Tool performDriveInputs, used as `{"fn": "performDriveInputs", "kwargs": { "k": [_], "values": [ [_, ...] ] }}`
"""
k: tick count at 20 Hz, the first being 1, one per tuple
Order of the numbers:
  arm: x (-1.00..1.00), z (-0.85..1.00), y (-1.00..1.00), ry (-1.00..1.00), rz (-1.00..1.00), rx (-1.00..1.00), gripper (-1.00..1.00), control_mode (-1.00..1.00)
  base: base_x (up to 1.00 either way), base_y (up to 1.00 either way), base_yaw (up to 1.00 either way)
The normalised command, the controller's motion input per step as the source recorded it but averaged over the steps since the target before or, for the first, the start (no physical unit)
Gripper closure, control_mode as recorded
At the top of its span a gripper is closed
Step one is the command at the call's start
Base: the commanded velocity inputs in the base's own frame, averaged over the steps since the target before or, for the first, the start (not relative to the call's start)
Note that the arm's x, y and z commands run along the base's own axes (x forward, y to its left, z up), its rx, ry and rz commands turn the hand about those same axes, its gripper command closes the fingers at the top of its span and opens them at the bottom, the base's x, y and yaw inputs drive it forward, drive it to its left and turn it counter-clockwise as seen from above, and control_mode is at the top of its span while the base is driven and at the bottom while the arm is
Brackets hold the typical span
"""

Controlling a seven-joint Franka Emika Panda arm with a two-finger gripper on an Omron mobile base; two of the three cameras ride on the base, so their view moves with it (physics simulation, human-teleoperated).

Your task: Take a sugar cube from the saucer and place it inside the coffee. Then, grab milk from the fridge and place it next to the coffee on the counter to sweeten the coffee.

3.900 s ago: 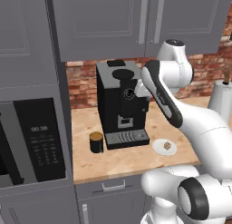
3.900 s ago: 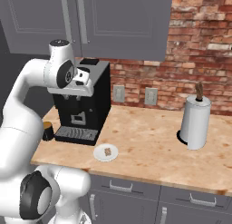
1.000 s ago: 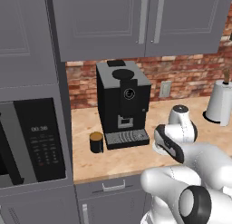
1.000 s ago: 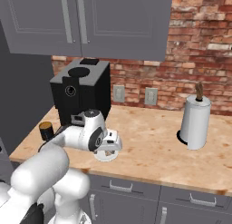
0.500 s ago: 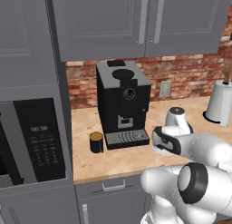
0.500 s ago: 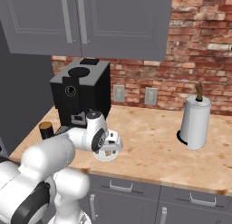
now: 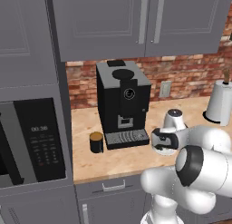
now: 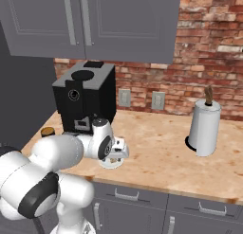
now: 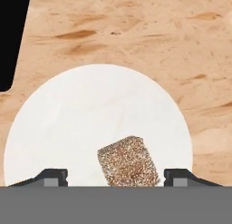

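Wood-grain counter (image 9: 136,32) under grey cupboards | saucer (image 9: 68,119) carries sugar cube (image 9: 128,161) (speckled tan) | pincer (image 9: 111,175) low over saucer, tips spread either side of cube | coffee (image 7: 96,142) left of black machine (image 7: 122,105)

Grainy rough sugar cube (image 9: 128,161), smooth matt white saucer (image 9: 81,109), wood-grain counter (image 9: 136,32), brick wall (image 8: 209,81)

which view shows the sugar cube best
The hand view: the sugar cube lies close and unobstructed on the saucer. In the right base view it is a tiny speck by the gripper; the left base view doesn't resolve it.
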Motion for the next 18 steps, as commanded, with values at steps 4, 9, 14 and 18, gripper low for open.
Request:
{"fn": "performDriveInputs", "kwargs": {
  "k": [4,9,14,18],
  "values": [
    [0.16,-0.1,0.0,0.0,0.0,0.01,1.0,-1.0,0.0,0.0,0.0],
    [-0.01,0.03,0.0,0.0,0.0,0.0,1.0,-1.0,0.0,0.0,0.0],
    [-0.34,0.57,0.13,-0.07,0.0,0.0,1.0,-1.0,0.0,0.0,0.0],
    [-0.49,0.81,0.57,-0.09,0.03,0.0,1.0,-1.0,0.0,0.0,0.0]
  ]
}}
